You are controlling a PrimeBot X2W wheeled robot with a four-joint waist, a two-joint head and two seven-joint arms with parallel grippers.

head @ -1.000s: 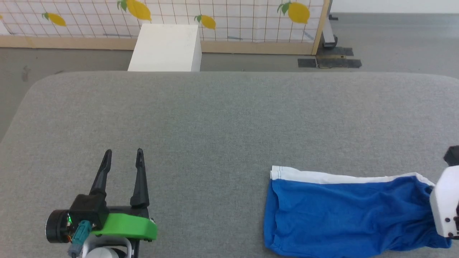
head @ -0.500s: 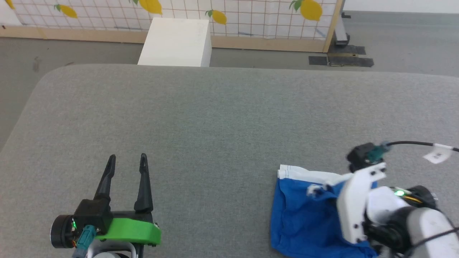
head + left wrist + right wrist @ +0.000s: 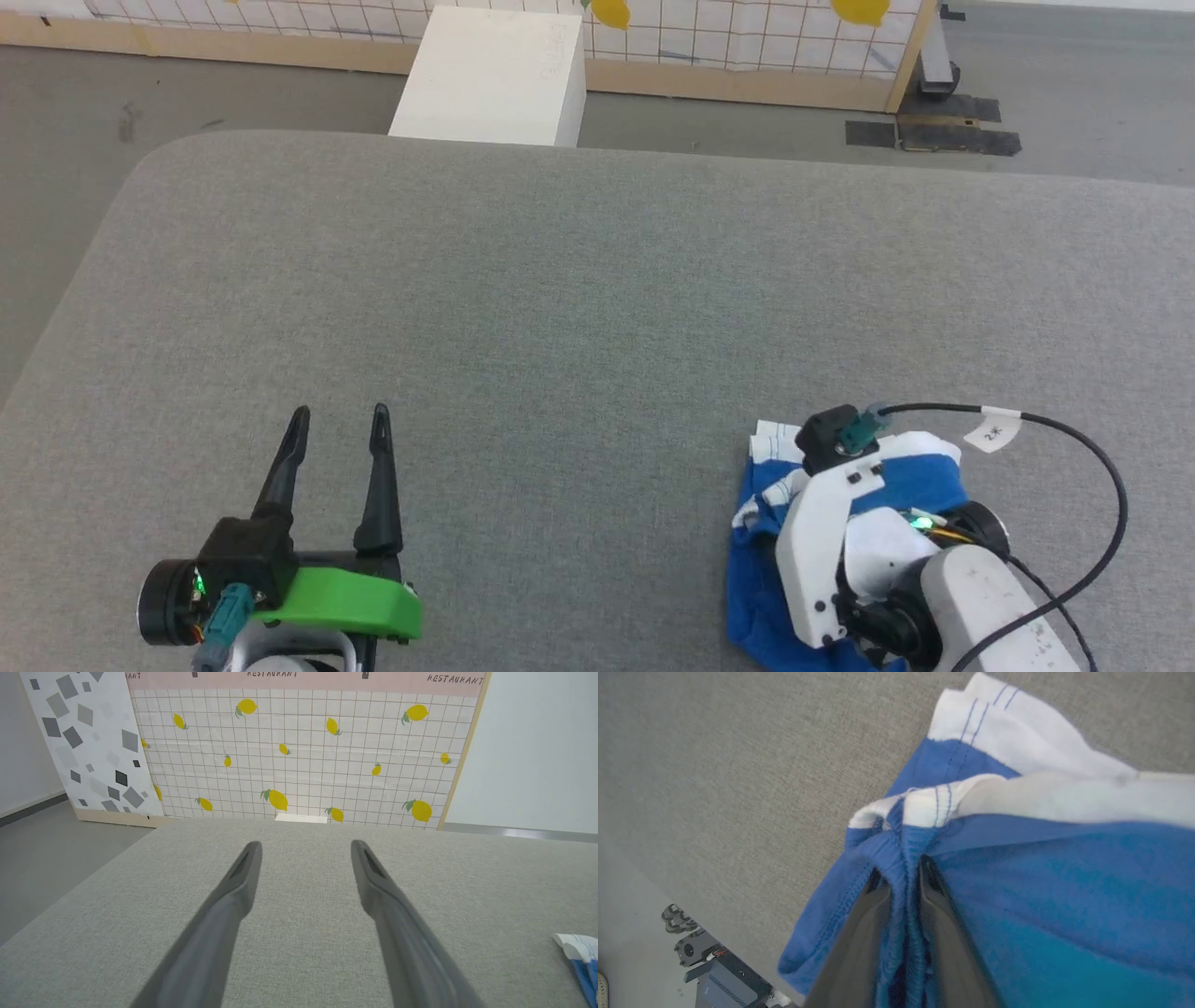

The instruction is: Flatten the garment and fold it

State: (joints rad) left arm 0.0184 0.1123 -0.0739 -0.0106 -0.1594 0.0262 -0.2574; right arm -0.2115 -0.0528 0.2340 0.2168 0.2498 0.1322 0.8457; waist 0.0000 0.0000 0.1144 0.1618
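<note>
Folding the garment (image 3: 1055,891) — right gripper (image 3: 902,870) pinches its blue hem between half-open fingers.
The cloth bunches beneath it; left gripper (image 3: 338,418), spread and empty, sits well apart — next, likely, lay the fold square and release.

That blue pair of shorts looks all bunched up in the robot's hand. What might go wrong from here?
1. The right hand pinches only a thin gathered seam of the blue shorts, so the fabric may slip out mid-fold.
2. The left hand hovers open far to the side, pinning nothing, so the whole pair may drag instead of folding.
3. The shorts lie close to the grey table's near edge, so they might slide off.
</note>
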